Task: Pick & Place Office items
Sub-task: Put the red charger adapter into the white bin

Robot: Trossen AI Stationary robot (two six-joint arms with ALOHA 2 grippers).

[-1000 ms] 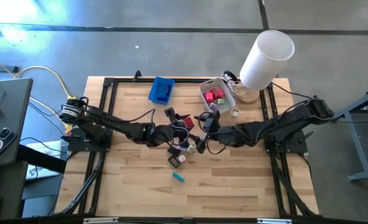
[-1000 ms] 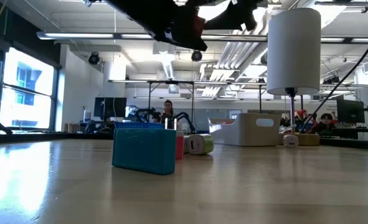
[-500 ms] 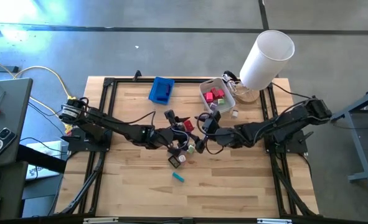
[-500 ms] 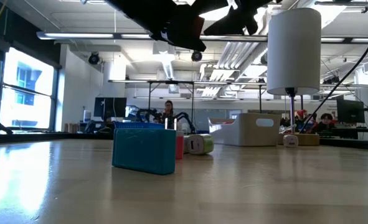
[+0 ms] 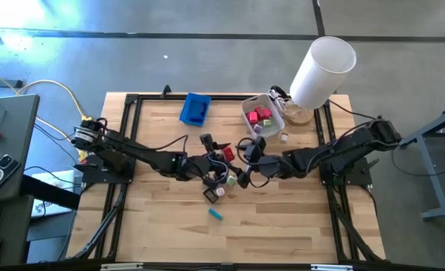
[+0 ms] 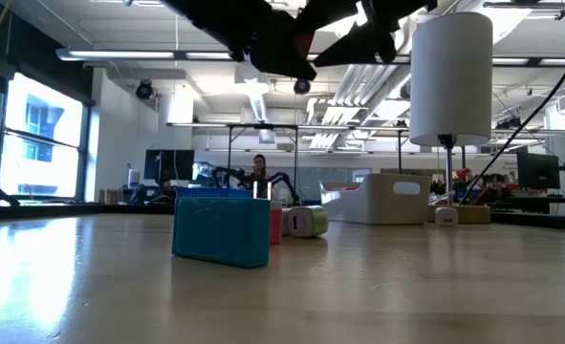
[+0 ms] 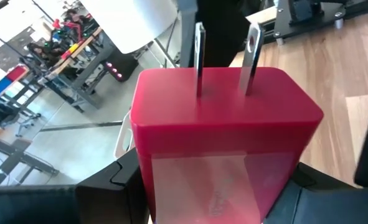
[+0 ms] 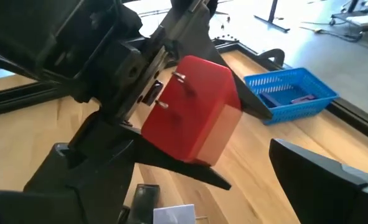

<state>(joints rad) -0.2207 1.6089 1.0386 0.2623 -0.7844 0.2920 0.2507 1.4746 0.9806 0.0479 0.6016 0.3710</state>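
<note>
- The red, boxy plastic plug adapter with two metal prongs sat clamped in my left pincer, lifted clear of the pale wooden counter near its middle, prongs pointing back toward the wrist.
- My right pincer stood spread wide and empty, just beside the adapter, its fingers either side of the view toward it; I judged a hand-over between arms was being lined up.
- Directly below lay a small cluster of loose office pieces, dark, white and green, and a teal piece lay a little apart nearer the front edge.
- Farther back, the translucent white rectangular bin already held several red and pink pieces, and the blue rectangular mesh tray held something dark that I could not identify.
- By my reckoning the sorting was partly done: some pieces were binned, one was in the air, and the cluster and the teal piece remained.
- A tall white cylinder stood at the far right corner.
</note>
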